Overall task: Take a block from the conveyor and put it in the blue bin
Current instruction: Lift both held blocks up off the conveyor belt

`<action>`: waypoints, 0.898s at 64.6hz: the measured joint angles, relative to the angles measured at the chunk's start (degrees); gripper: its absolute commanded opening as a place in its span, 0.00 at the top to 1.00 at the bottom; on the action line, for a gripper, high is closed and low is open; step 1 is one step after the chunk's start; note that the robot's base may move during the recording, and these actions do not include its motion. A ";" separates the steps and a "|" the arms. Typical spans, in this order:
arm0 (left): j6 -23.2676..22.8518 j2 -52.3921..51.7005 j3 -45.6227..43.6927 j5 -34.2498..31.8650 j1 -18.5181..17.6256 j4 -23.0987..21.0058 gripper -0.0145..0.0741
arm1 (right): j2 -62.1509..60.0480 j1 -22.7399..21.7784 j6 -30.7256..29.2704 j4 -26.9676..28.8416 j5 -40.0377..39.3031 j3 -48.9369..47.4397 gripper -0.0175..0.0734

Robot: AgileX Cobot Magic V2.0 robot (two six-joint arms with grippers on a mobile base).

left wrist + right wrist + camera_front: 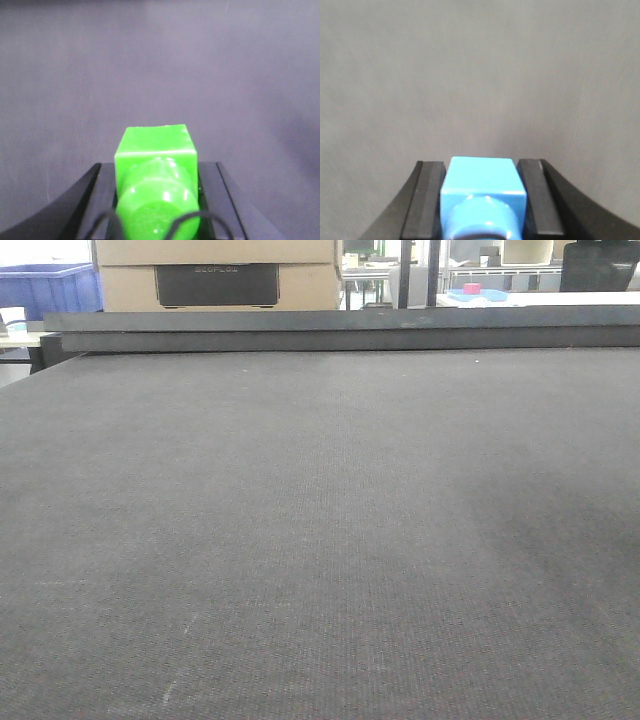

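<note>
grey conveyor (320, 540) below; left pincer (159, 169) clamps block (154, 142), right pincer (481, 167) clamps blue cube (482, 179), both cut off.

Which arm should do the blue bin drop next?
Left. The left gripper is shut on the green block; the right gripper holds a blue block. The blue bin stands far left.

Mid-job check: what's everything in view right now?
conveyor belt: one, dark grey, fills front view
rail: one, dark, belt's far edge
blue bin: one, blue, far left background
cardboard boxes: two, tan, stacked beside bin
pink object: one, pink, far right background
green block: one, green, in left end effector
blue block: one, light blue, in right end effector
left end effector: one, black, shut on green block
right end effector: one, black, shut on blue block
</note>
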 measured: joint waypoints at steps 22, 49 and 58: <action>0.00 -11.18 0.00 -0.81 0.00 0.00 0.96 | -10.83 0.00 0.00 -8.34 0.00 -3.18 0.98; 0.00 -13.49 0.00 -2.24 0.00 0.00 0.96 | -18.08 0.00 0.00 -10.30 -0.41 -3.53 0.98; 0.00 -13.49 0.00 -2.36 0.00 0.00 0.96 | -18.08 0.00 0.00 -10.30 -0.78 -3.53 0.99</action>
